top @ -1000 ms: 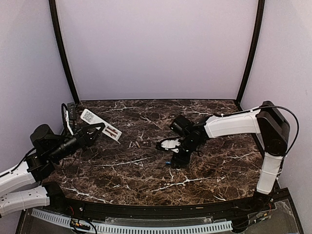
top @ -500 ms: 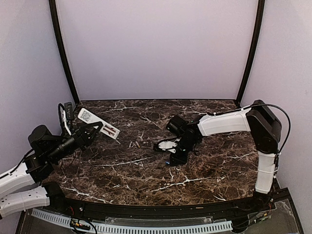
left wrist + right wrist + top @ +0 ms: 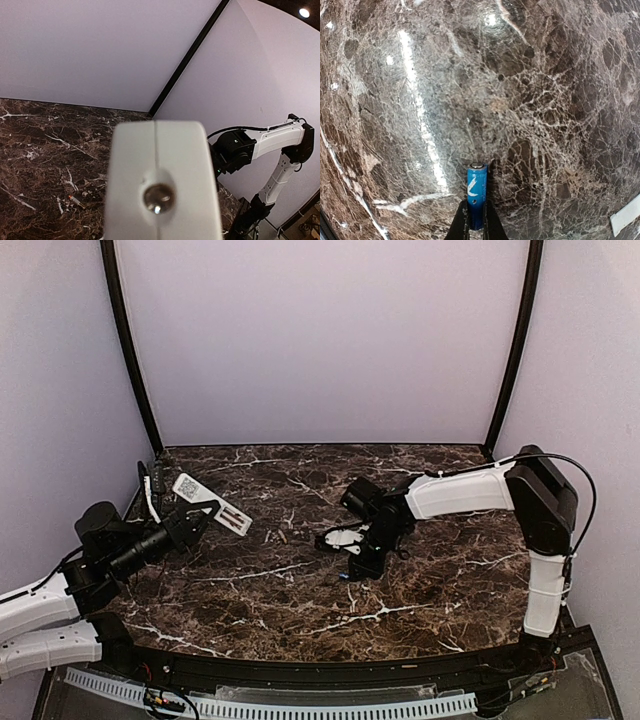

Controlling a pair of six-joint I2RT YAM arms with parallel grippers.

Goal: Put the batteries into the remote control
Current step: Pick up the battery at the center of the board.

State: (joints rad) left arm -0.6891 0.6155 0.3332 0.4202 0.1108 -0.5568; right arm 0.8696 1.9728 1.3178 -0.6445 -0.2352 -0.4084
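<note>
Mid-pickup: clamped tight on the blue battery (image 3: 476, 192) with the right gripper (image 3: 476, 222) low over the marble table (image 3: 450, 580), gripping the remote control (image 3: 212, 503) raised at far left in the left gripper (image 3: 188, 524), then probably lifting, carrying across and lining up with its battery bay.

Pale lilac walls (image 3: 320, 340) enclose a white-veined brown marble tabletop (image 3: 300, 590); black strips (image 3: 130, 350) climb both rear corners; a lamp (image 3: 304, 12) glows upper right in the left wrist view.
</note>
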